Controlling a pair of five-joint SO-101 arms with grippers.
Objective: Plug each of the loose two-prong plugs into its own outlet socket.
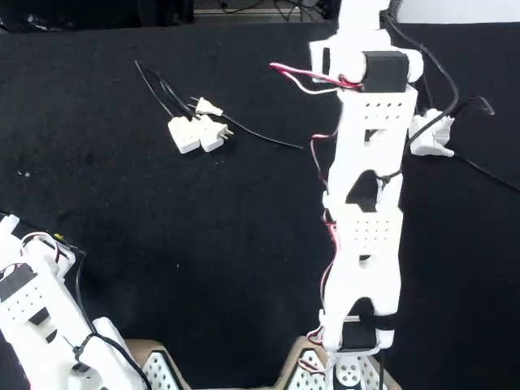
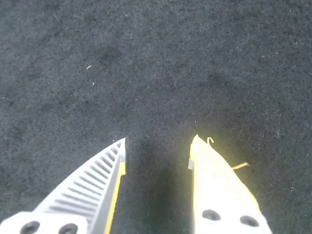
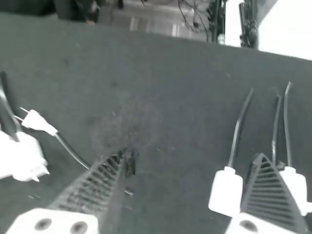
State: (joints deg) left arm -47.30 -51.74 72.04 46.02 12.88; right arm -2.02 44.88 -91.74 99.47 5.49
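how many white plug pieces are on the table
5. Three cluster at the high view's upper left: a small plug, a plain block and a pronged block. Two lie by the right claw: a cabled piece and a half-hidden piece. A sixth may be hidden behind it.

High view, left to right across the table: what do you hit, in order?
Left arm → white plug cluster with black cords → right arm → white connectors just past it.
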